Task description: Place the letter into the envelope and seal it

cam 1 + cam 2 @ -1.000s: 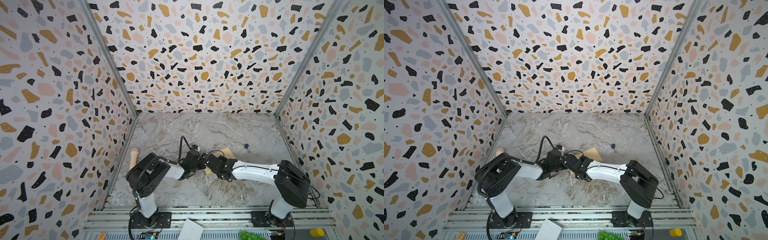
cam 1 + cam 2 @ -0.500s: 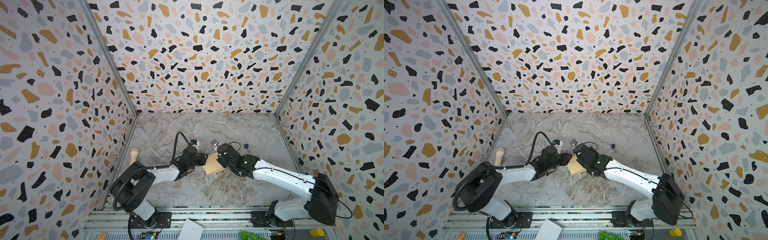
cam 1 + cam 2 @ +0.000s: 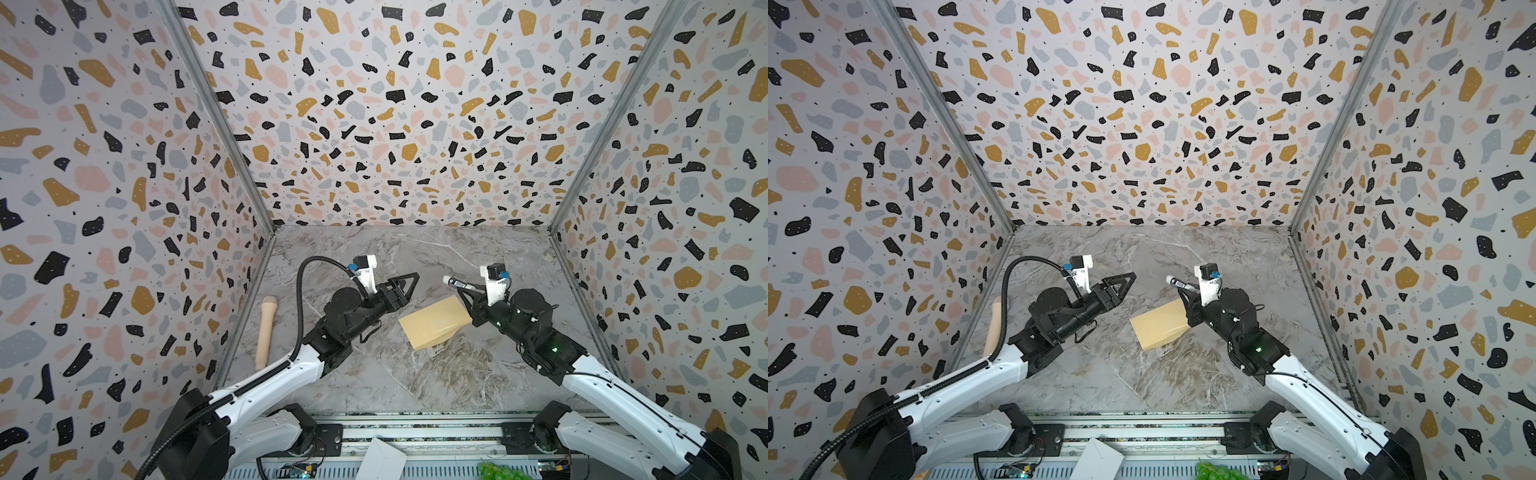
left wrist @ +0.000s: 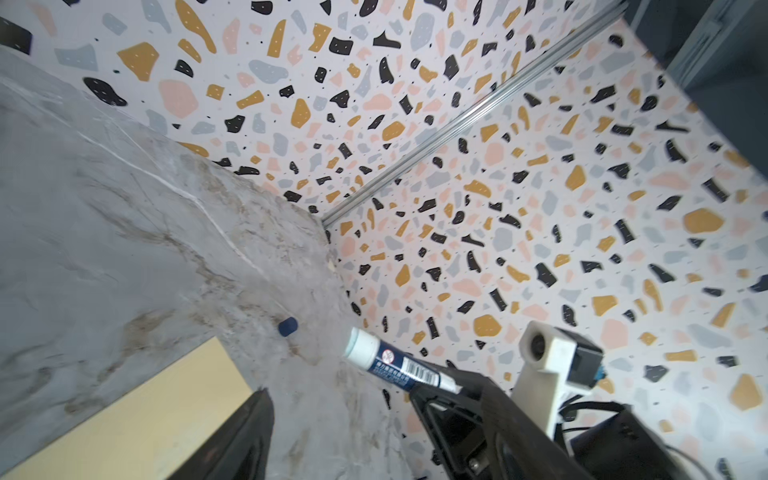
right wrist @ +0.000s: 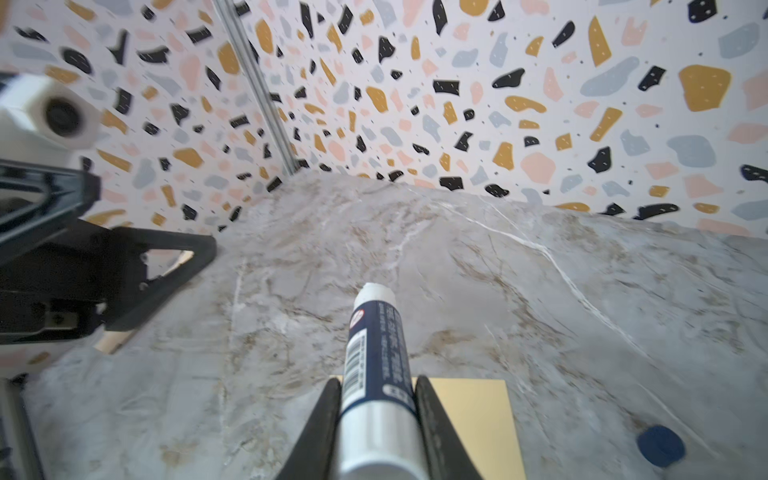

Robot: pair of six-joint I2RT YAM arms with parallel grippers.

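On the marble tabletop (image 3: 415,374), both top views: the envelope (image 3: 432,322) lies flat near the middle, skewed. It is plain tan kraft, matte, with crisp straight edges. Its far right corner is hidden behind the right gripper (image 3: 464,293) in the top right view only. That claw is clenched on a glue stick (image 3: 454,283), a slim cylinder with a dark blue label and a white end pointing toward the centre. The left gripper (image 3: 411,279) hangs above the table, apart from the envelope, with black triangular fingers. The letter is not visible anywhere; judged already inside the envelope, unconfirmed. A pale wooden stick (image 3: 266,332), round-headed, lies along the left wall. A white folded paper (image 3: 382,459) sits on the front rail, off the marble.

Left wrist view: a bare tan stretch of the envelope (image 4: 145,415), smooth, no print. A blue cap (image 4: 288,326), small and round, lies on the marble apart from the glue stick, so the glue looks uncapped. This claw's opening cannot be read here.

Right wrist view: two black fingers pinch the glue stick's (image 5: 376,353) glossy barrel, barcode showing. The left gripper's fingers (image 5: 124,266) stand apart with nothing between them: released, empty. The flap cannot be made out in any view.

Progress, as a judgement: insertion is likely done; gluing the flap and pressing it down remain.
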